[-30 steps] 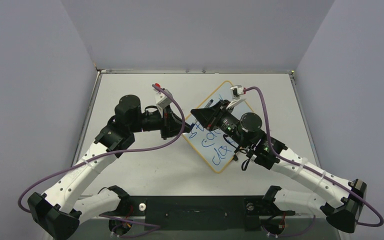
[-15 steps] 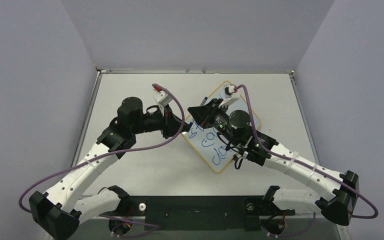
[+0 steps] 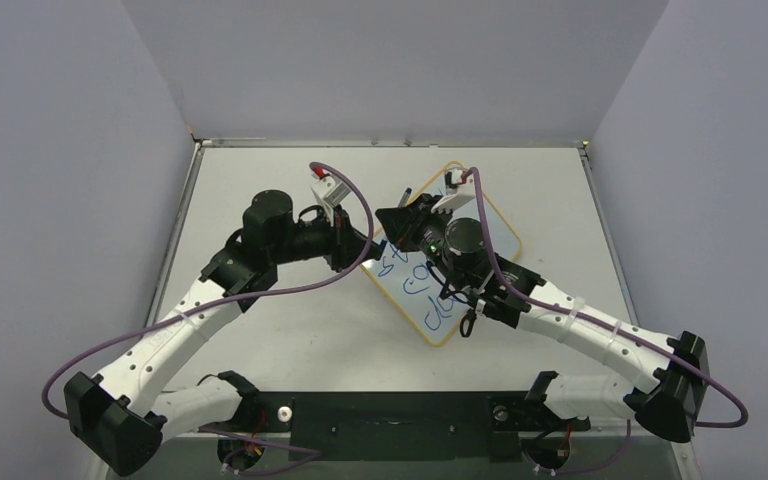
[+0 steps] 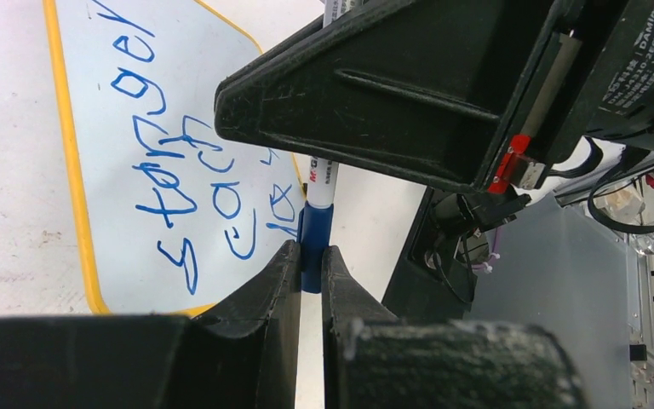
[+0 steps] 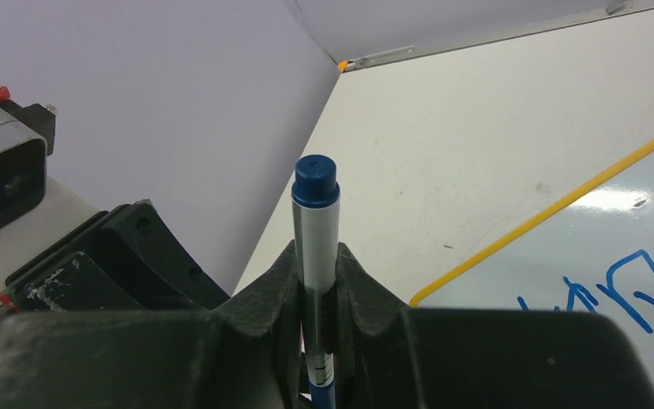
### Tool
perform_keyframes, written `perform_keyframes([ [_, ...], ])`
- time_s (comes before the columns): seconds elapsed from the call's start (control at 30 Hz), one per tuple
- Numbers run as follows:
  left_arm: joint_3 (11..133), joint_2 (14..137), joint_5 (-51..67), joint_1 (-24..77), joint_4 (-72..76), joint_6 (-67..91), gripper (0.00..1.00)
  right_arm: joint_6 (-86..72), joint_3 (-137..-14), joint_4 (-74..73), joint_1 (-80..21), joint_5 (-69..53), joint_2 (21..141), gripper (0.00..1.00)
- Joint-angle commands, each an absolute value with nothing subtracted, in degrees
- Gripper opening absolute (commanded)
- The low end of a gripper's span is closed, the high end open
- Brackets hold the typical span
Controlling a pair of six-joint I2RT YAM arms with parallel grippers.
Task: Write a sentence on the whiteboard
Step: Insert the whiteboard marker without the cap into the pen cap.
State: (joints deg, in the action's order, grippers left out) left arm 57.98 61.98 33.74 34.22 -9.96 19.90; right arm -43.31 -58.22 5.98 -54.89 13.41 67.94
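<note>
The whiteboard (image 3: 496, 226), white with a yellow frame, lies tilted on the table. The blue sentence (image 3: 426, 286) covers its near half; in the left wrist view (image 4: 167, 167) it reads "stronger / each" with a third line partly hidden. My right gripper (image 3: 396, 224) is shut on the marker (image 5: 316, 223), a grey barrel with a blue end, held upright over the board's left corner. My left gripper (image 4: 310, 252) is shut on the blue cap (image 4: 316, 232) at the marker's lower end. The two grippers meet over that corner.
The table has a metal rim along its far edge (image 3: 390, 143) and grey walls close on three sides. The whiteboard's left edge (image 5: 553, 211) shows in the right wrist view. Purple cables loop over both arms.
My right arm has swung left, bringing its wrist closer to the left gripper. My left arm has shifted slightly right. The board and writing have not moved.
</note>
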Motion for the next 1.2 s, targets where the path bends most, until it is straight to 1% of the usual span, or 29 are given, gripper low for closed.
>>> perform_keyframes([
  [0.0, 66.5, 63.4, 25.9, 34.5, 8.9, 20.6, 0.0, -47.6, -58.5, 2.0, -61.1, 2.2, 69.9, 0.0],
  [0.43, 71.4, 66.8, 24.1, 34.5, 14.3, 22.7, 0.0, -47.8, -59.8, 0.2, -62.2, 1.5, 72.6, 0.0],
  [0.63, 73.9, 66.3, 23.6, 34.5, 12.6, 21.8, 0.0, -47.6, -61.9, 0.2, -63.6, 2.0, 75.5, 0.0],
  [0.7, 74.8, 65.2, 22.7, 34.5, 9.2, 20.3, 0.09, -47.4, -62.8, -1.2, -63.7, 2.5, 76.5, 0.0],
  [0.73, 75.1, 64.7, 22.2, 34.5, 5.8, 18.8, 0.19, -47.3, -63.7, -2.0, -63.7, 2.8, 76.9, 0.0],
  [0.8, 75.0, 62.8, 20.1, 34.4, -0.1, 16.1, 0.29, -47.0, -65.3, -3.4, -63.7, 3.4, 78.3, 0.0],
  [0.9, 72.6, 57.8, 17.1, 34.2, -8.5, 12.8, 0.38, -46.8, -68.2, -4.6, -63.7, 3.4, 80.6, 0.0],
  [1.03, 67.3, 50.9, 15.3, 33.7, -15.1, 9.7, 0.44, -46.7, -70.9, -5.0, -63.7, 2.8, 82.2, 0.0],
  [1.17, 63.3, 45.1, 15.1, 33.5, -18.4, 8.5, 0.46, -46.6, -72.8, -5.8, -63.7, 1.9, 83.3, 0.0],
])
